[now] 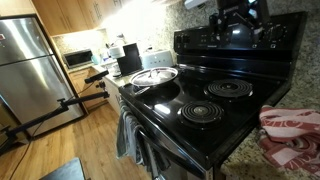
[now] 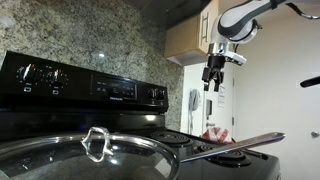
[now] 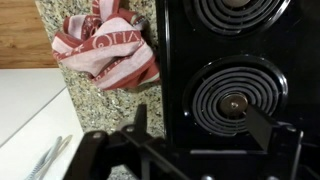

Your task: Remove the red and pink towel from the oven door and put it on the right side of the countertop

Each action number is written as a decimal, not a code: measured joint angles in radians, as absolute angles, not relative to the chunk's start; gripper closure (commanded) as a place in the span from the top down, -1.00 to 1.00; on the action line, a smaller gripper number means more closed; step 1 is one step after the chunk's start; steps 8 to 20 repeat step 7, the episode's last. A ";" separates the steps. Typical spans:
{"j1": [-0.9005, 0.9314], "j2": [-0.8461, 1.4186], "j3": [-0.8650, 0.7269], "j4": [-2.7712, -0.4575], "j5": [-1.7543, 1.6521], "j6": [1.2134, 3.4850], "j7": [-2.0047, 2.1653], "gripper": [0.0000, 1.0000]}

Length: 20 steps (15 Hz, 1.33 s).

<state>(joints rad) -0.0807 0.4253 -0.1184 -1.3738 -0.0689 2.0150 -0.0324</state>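
The red and pink towel (image 1: 291,134) lies crumpled on the speckled granite countertop (image 1: 246,157), right of the black stove. It also shows in the wrist view (image 3: 105,48) and, small, in an exterior view (image 2: 216,134). My gripper (image 1: 238,16) hangs high above the stove's back panel, open and empty, well apart from the towel. In the wrist view its two fingers (image 3: 200,122) are spread over a coil burner (image 3: 234,100), beside the granite (image 3: 100,108). The oven door (image 1: 168,157) shows at the stove's front, with no red towel on it.
A grey-blue towel (image 1: 128,135) hangs on the oven door handle. A steel pan with a glass lid (image 1: 152,77) sits on a burner and fills the foreground of an exterior view (image 2: 90,155). A stainless fridge (image 1: 30,70) stands across the wooden floor.
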 measured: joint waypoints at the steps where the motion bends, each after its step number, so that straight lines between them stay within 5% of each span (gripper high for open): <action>1: -0.066 0.413 -0.110 -1.401 -0.091 2.016 -0.032 1.00; 20: -0.016 0.352 -0.070 -1.536 -0.185 2.023 -0.038 1.00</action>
